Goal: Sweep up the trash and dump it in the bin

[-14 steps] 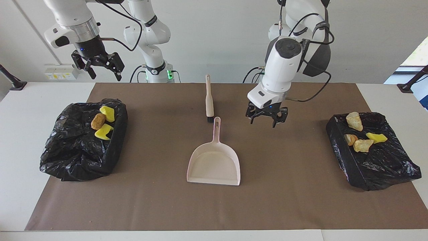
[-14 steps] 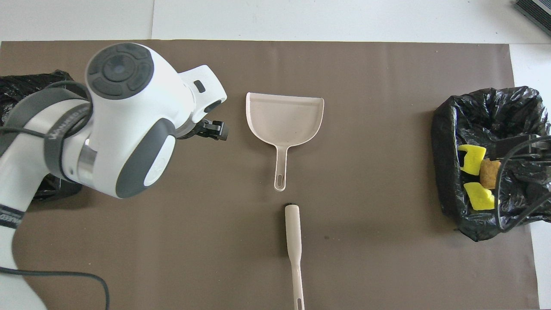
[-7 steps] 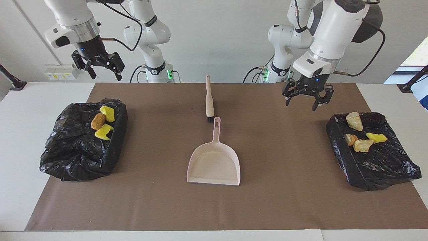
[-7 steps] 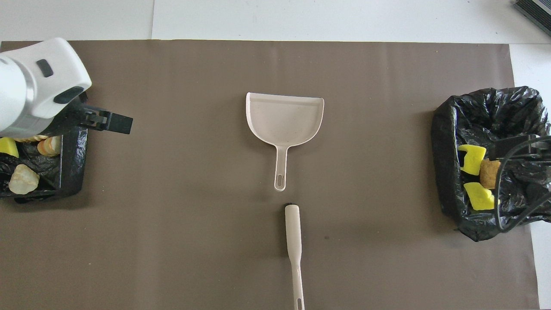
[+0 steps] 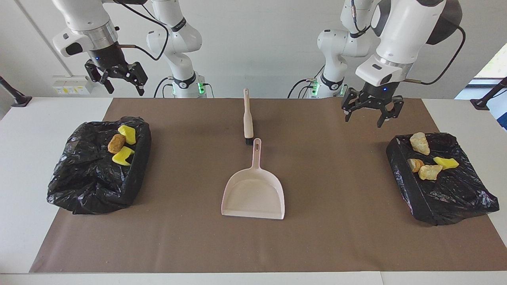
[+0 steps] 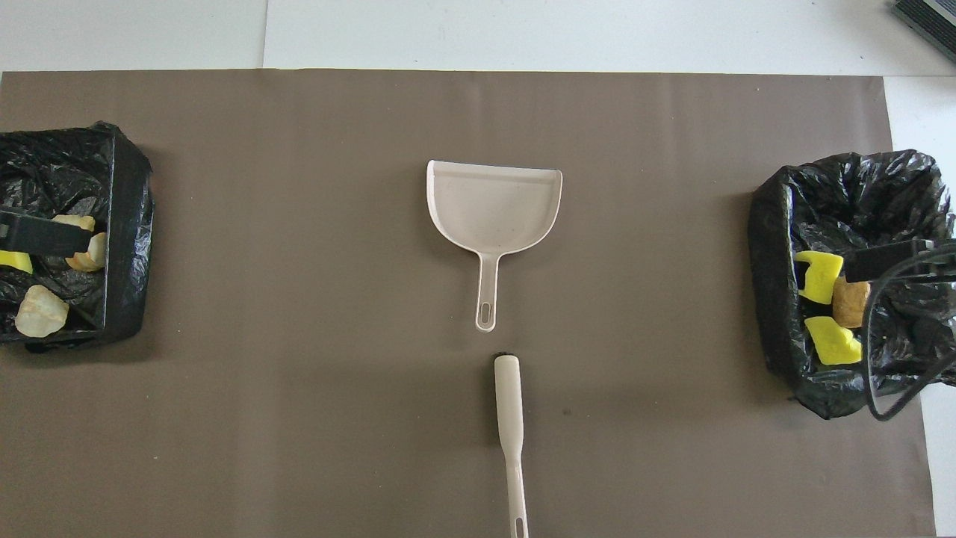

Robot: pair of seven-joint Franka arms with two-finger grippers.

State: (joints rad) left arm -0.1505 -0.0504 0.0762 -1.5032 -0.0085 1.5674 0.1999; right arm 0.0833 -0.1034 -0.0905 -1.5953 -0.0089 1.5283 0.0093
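You will find no brand, label or legible writing on anything here. The trash lies in two lots: three scraps (image 5: 121,145), two yellow and one orange-brown, in the black-lined bin (image 5: 89,178) at the right arm's end of the table, and four scraps (image 5: 427,158), tan lumps and one yellow piece, in the black-lined bin (image 5: 455,194) at the left arm's end. Your dustpan (image 5: 253,194) lies flat at the middle of the brown mat (image 5: 336,237), its long axis running straight toward and away from the robots, handle toward the robots and open mouth away from them. The brush (image 5: 248,114) lies on the same line, nearer to the robots, its dark bristle end just beside the dustpan's handle tip and its own handle pointing at the robots. Your left gripper (image 5: 372,116) hangs in the air over the mat beside its bin, wrist pointing down, fingers spread and empty. Your right gripper (image 5: 119,83) waits high over its end of the table, pointing down, fingers likewise apart, holding nothing.
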